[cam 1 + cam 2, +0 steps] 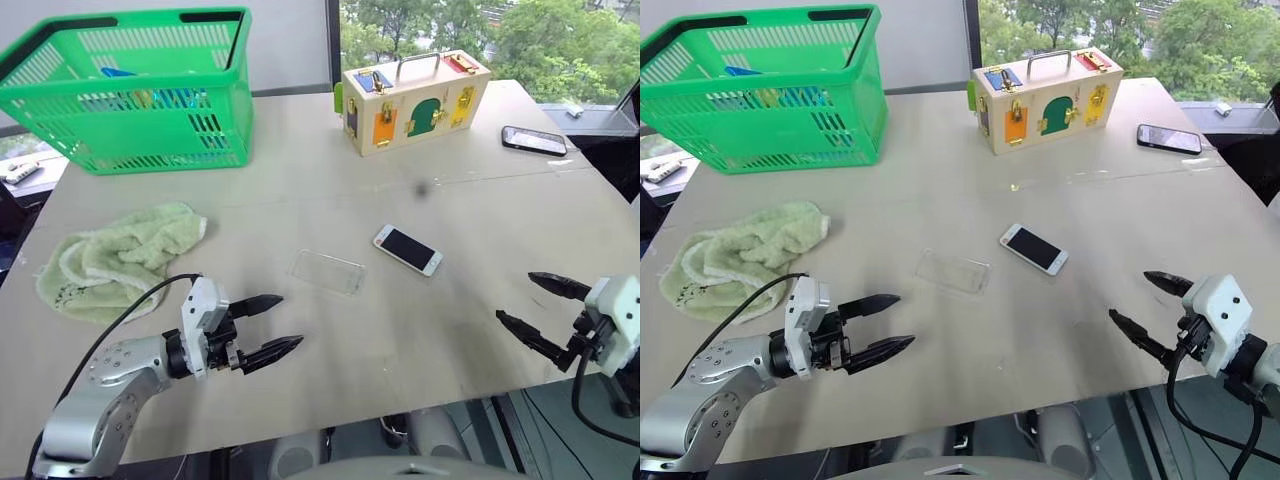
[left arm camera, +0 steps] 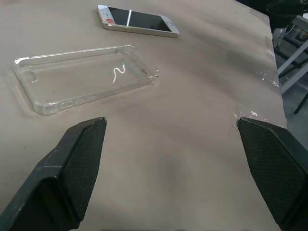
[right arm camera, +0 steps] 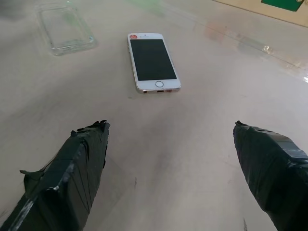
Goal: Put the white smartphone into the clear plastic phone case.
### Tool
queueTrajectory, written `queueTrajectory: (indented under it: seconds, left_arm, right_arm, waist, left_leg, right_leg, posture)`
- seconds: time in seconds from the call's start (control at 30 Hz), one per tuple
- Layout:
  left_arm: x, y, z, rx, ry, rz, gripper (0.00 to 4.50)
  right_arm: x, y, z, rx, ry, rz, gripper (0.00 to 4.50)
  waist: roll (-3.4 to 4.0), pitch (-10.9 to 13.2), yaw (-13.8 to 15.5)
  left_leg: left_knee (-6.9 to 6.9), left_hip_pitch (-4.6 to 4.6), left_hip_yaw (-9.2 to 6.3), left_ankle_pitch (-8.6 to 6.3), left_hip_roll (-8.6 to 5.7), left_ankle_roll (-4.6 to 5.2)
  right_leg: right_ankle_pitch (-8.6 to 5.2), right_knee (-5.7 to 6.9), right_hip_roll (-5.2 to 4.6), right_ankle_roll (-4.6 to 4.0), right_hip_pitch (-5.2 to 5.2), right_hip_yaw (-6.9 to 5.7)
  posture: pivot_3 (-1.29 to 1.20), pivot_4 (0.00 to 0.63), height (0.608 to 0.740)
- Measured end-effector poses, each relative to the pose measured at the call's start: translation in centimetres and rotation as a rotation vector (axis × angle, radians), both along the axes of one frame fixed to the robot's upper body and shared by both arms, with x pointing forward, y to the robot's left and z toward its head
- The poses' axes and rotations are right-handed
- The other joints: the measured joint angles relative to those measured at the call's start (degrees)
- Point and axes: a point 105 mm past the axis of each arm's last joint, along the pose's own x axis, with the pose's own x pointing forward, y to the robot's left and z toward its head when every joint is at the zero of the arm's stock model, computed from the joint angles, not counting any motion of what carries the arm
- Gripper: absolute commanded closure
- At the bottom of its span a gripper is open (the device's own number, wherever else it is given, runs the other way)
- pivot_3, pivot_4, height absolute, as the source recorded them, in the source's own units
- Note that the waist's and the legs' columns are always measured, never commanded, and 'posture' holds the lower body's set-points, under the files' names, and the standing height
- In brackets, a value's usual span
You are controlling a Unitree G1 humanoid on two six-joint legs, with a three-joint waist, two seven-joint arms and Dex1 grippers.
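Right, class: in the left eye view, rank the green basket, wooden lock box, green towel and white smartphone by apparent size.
1. Green basket
2. Green towel
3. Wooden lock box, though farther from the camera
4. White smartphone

Both grippers low, fingers spread, empty

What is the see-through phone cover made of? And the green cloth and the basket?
The clear plastic phone case looks like glossy transparent plastic: the table shows through it and its edges glint. The green cloth seems soft terry fabric, fuzzy and crumpled. The green basket looks like rigid moulded plastic, with smooth, slotted walls.
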Motion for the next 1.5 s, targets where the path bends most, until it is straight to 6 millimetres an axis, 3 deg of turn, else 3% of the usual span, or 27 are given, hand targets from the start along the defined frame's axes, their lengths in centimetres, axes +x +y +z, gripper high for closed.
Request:
queueTrajectory:
  seconds: [0.1,0.27,0.53,0.63,0.8,0.87,1.13,1.37,1.5]
  left_arm:
    - [0.7,-0.5,0.3,0.025,-0.041,-0.05,0.0]
    - [3.5,-2.9,2.6,0.14,-0.239,-0.276,0.0]
    - [7.3,-3.8,0.2,0.345,-0.2,-0.439,0.0]
    - [8.2,-4.1,-1.4,0.403,-0.191,-0.492,1.22]
    - [8.7,-4.8,-1.6,0.402,-0.204,-0.506,3.8]
    - [8.6,-4.9,-1.6,0.395,-0.182,-0.492,4.46]
    - [6.8,-6.4,-1.5,0.345,-0.032,-0.288,4.46]
    - [7.0,-8.6,-1.1,0.327,-0.068,-0.301,4.46]
    - [6.9,-9.3,-1.0,0.304,-0.063,-0.348,3.22]
  right_arm:
    - [-0.6,0.0,-0.1,0.009,-0.006,0.001,0.07]
    - [-2.5,3.4,2.1,0.063,-0.077,0.188,0.07]
    - [-4.5,5.5,3.1,0.064,-0.042,0.309,0.07]
    - [-4.8,5.8,3.2,0.055,-0.045,0.304,0.0]
    - [-5.2,6.0,2.9,0.052,-0.023,0.266,0.0]
    - [-5.2,5.9,2.5,0.053,0.003,0.238,0.0]
    - [-3.6,5.9,1.5,0.058,0.034,0.112,0.0]
    - [-1.3,6.0,0.8,0.021,0.018,0.068,0.0]
    - [0.7,6.4,0.3,0.009,0.067,0.094,0.0]
  waist:
    - [0.07,0.0,0.5]
    - [0.19,0.0,1.5]
    - [0.1,0.0,1.4]
    - [0.08,0.0,1.5]
    - [0.08,0.0,1.4]
    - [0.06,0.0,1.3]
    - [0.04,0.0,1.4]
    - [0.02,0.0,1.3]
    - [-0.06,0.1,0.8]
  left_leg:
    - [-0.02,-0.06,-0.07,0.0,-0.06,0.0]
    - [-0.04,-0.15,0.02,0.14,-0.13,0.25]
    - [-0.04,-0.15,0.09,0.14,-0.17,0.3]
    - [-0.04,-0.17,0.06,0.14,-0.16,0.3]
    - [-0.05,-0.17,0.09,0.13,-0.11,0.31]
    - [-0.05,-0.16,0.09,0.13,-0.1,0.32]
    - [-0.04,-0.16,-0.02,0.13,-0.08,0.31]
    - [-0.04,-0.17,-0.02,0.13,-0.19,0.32]
    - [-0.03,-0.13,0.05,0.14,-0.19,0.33]
  right_leg:
    - [0.0,0.01,0.06,0.0,0.0,-0.06]
    - [-0.01,0.0,0.18,0.0,-0.01,0.05]
    - [-0.02,-0.09,0.2,0.03,0.01,0.09]
    - [-0.02,-0.08,0.21,0.03,0.01,0.06]
    - [-0.03,-0.09,0.19,0.03,0.01,0.11]
    - [-0.02,-0.09,0.18,0.04,0.02,0.11]
    - [-0.02,-0.08,0.1,0.04,0.02,0.04]
    - [-0.02,-0.08,0.17,0.04,0.02,0.05]
    - [-0.02,-0.08,0.26,0.03,0.01,0.12]
  posture:
    - [0.0,0.15,0.74]
    - [0.0,0.15,0.74]
    - [0.0,0.15,0.74]
    - [0.0,0.15,0.74]
    - [0.0,0.15,0.74]
    - [0.0,0.15,0.74]
    - [0.0,0.15,0.74]
    - [0.0,0.15,0.74]
    - [0.0,0.15,0.74]
